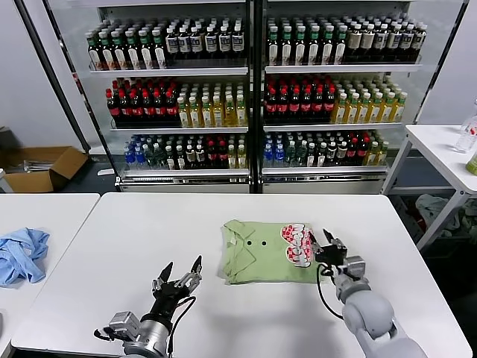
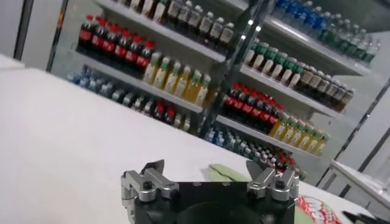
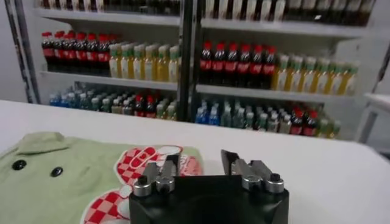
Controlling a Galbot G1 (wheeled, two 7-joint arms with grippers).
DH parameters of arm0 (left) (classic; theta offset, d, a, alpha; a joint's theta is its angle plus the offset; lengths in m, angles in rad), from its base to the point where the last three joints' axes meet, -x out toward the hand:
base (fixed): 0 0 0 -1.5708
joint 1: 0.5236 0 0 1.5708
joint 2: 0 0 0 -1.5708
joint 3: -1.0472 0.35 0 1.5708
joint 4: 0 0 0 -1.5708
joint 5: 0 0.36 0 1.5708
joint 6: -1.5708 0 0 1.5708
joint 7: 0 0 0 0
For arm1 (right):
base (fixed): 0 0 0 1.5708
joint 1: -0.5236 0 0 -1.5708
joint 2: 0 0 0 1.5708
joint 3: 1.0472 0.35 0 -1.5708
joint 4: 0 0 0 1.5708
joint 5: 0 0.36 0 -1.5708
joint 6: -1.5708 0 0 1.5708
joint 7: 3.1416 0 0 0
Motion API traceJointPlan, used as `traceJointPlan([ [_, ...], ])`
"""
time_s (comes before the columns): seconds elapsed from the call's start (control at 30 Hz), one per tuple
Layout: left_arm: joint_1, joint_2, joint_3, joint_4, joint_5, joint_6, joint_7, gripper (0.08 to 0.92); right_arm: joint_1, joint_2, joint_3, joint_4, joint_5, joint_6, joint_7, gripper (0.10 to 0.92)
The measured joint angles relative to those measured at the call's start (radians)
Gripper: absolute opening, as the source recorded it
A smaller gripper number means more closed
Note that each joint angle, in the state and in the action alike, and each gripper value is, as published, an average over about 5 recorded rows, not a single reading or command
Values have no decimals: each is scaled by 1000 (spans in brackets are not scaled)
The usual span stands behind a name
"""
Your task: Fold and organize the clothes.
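The light green polo shirt (image 1: 261,251) lies folded into a rectangle on the white table (image 1: 149,224), collar and two dark buttons up, with the red-and-white checkered print at its right side. My right gripper (image 1: 333,242) is open and empty at the shirt's right edge, one finger over the print, the other over bare table. The right wrist view shows the shirt (image 3: 67,176) and that gripper (image 3: 200,159). My left gripper (image 1: 183,266) is open and empty, left of the shirt near the table's front. In the left wrist view, the left gripper (image 2: 207,168) has the shirt's edge (image 2: 228,173) beyond it.
A light blue cloth garment (image 1: 21,253) lies on a second white table (image 1: 45,205) at the left. Shelves of bottled drinks (image 1: 253,89) stand behind. Another white table (image 1: 440,149) stands at the far right, and a cardboard box (image 1: 41,168) sits on the floor at the left.
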Motion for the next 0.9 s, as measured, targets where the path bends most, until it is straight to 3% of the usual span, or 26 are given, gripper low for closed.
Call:
traceJointPlan([
  [0.37,18,18,24,-4,151,-69,20,823,-300,23,184,209,-80,88,-19,805],
  [0.9,44,12,19,-9,279,-106,31,823,-510,8,342,352,-105,161,-9,822],
])
